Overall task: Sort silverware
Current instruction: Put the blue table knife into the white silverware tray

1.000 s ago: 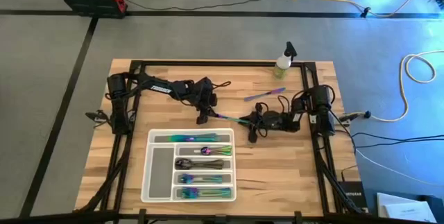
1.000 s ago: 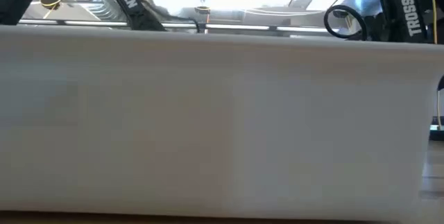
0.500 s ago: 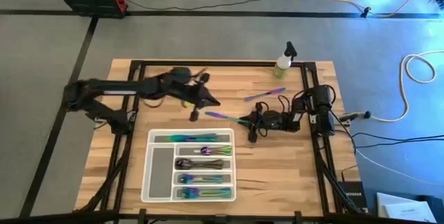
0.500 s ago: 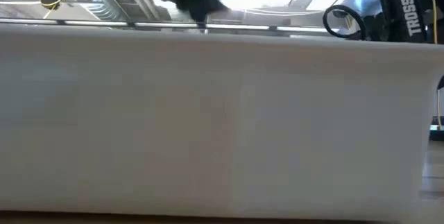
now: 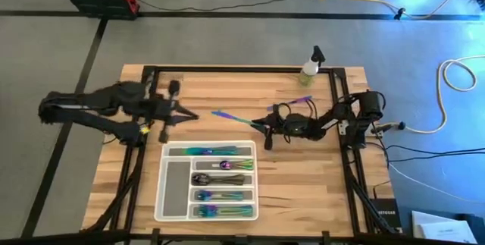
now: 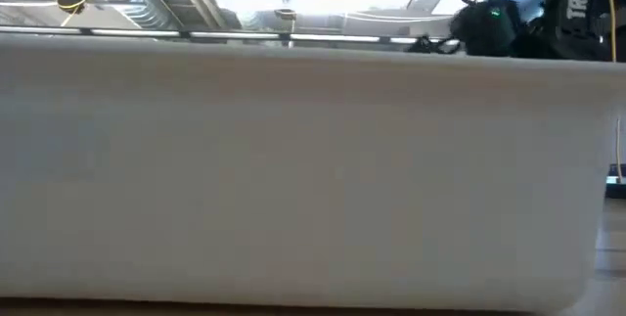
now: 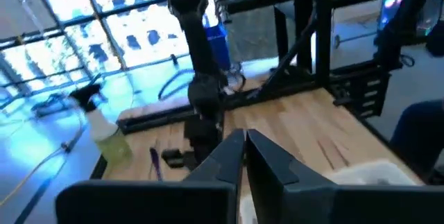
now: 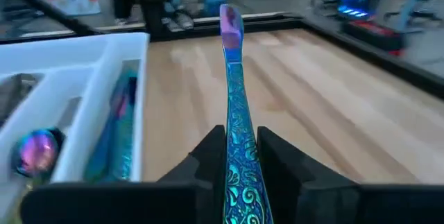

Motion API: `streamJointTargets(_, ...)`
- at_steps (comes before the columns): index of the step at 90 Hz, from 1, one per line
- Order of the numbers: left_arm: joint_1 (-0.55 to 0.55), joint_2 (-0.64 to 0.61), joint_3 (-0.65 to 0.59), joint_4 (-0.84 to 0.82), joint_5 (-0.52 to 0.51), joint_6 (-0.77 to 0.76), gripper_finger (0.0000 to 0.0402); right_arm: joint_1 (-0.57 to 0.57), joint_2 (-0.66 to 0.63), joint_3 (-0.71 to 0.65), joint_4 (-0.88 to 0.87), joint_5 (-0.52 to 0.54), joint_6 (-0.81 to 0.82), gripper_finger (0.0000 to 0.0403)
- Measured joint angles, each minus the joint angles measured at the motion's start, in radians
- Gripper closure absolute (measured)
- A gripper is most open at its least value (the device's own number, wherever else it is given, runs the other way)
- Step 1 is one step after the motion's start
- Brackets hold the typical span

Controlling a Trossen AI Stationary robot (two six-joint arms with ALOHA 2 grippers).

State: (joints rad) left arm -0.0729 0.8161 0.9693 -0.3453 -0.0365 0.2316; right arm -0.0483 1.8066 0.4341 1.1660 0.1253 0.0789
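Wooden table — right gripper jaws clamped on iridescent utensil; left gripper jaws together, empty.

One iridescent purple-teal piece of silverware, a slim handle with an embossed pattern, is pinched in the right hand and sticks out level just above the far edge of the compartment tray. Inside the tray, more iridescent pieces lie lengthwise in the far slot and the two nearest, a dark piece between them. Another purple piece lies well beyond the tray.
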Motion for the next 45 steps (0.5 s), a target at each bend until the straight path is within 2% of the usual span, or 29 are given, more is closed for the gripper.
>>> streamJointTargets(11, -0.104, -0.065, -0.076, -0.054, -0.139, -0.078, 0.0400, 0.007, -0.002, 0.155, -0.193, -0.093, 0.003, 0.0354)
streamJointTargets(20, -0.197, -0.109, -0.179, 0.004, -0.204, -0.150, 0.0401, 0.029, -0.002, 0.306, -0.421, -0.105, -0.014, 0.0354)
streamJointTargets(27, -0.273, -0.142, -0.269, 0.060, -0.302, -0.195, 0.0401, 0.050, -0.002, 0.415, -0.549, -0.109, -0.039, 0.0354)
streamJointTargets(36, -0.367, -0.161, -0.371, 0.123, -0.435, -0.262, 0.0401, 0.080, -0.003, 0.509, -0.586, -0.154, -0.069, 0.0354)
streamJointTargets(45, -0.468, -0.158, -0.444, 0.211, -0.500, -0.336, 0.0401, 0.110, -0.003, 0.549, -0.587, -0.184, -0.082, 0.0354)
